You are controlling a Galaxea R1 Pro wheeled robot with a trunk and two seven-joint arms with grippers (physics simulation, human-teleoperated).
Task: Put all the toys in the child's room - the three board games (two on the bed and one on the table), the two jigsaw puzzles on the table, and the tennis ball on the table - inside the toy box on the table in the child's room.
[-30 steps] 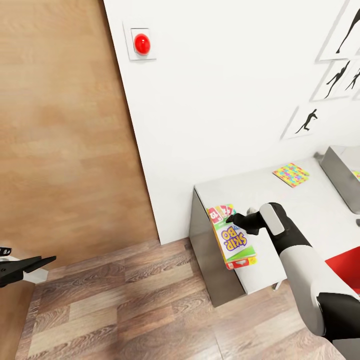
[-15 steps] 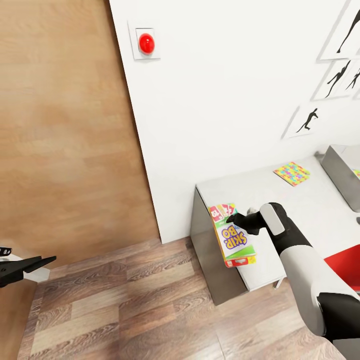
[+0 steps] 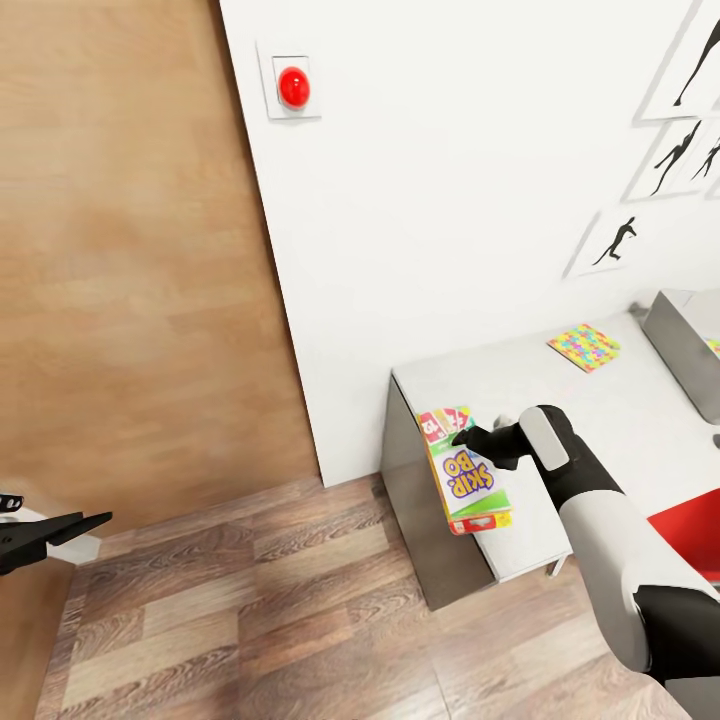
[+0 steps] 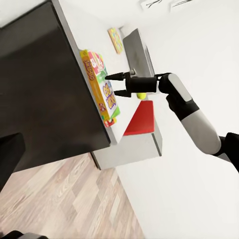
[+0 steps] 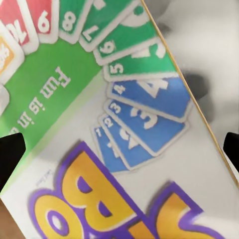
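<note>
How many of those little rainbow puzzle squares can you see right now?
1 for sure: a jigsaw puzzle lies flat on the table near the wall, beside the toy box. A colourful sliver at the picture's edge inside the box may be another; too little shows.

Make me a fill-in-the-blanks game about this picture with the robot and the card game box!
1. The big letters on the game box spell SKIP-___.
2. The round button on the wall is coloured ___.
3. The right end effector hovers over the game box that lies at the ___ of the table.
4. The small multicoloured puzzle square lies on the table between the game box and the grey ___.

Missing words: BO; red; edge; toy box
</note>
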